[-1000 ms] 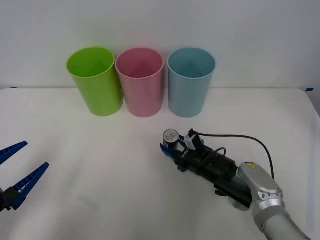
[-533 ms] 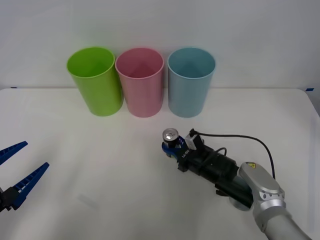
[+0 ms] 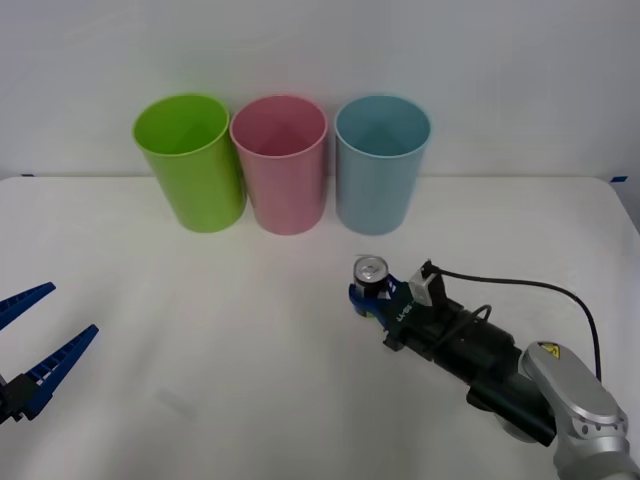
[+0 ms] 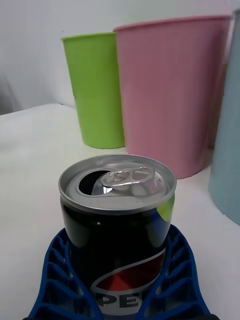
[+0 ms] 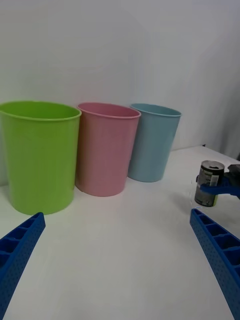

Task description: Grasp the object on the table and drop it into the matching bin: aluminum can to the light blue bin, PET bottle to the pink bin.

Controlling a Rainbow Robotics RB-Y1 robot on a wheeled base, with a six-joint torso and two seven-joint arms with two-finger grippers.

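Three bins, one can, two grippers on one table.

The count runs to one lime green bin, one pink bin and one light blue bin; a single aluminum can; one white table; and two blue-fingered grippers, the left gripper and the right gripper.

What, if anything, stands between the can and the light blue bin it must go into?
Nothing visible. The right hand grips the can, and only bare table lies between it and the light blue bin.
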